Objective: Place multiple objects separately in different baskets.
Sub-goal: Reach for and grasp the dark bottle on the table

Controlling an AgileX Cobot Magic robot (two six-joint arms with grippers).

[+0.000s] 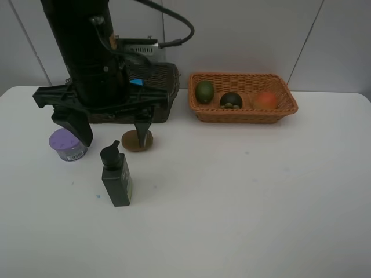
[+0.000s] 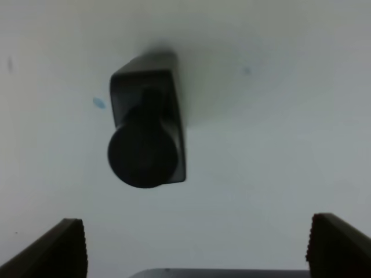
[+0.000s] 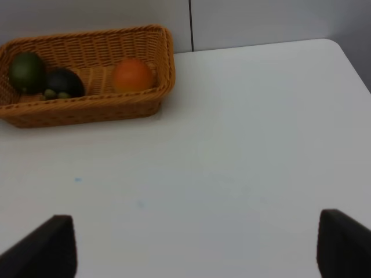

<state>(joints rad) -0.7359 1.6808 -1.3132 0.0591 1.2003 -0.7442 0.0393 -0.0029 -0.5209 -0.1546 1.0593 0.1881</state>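
My left gripper is open and hangs over the dark green pump bottle, which stands upright on the table. The left wrist view shows the bottle from above, ahead of the open gripper. The purple-lidded jar and the brown kiwi sit beside the fingers. The blue eraser lies in the dark brown basket. The orange-tan basket holds the green fruit, the mangosteen and the orange-red fruit. My right gripper is open and empty. The white pen is hidden.
The left arm covers most of the dark basket. The right wrist view shows the orange-tan basket with its three fruits, apart from the gripper. The white table reaches the front edge.
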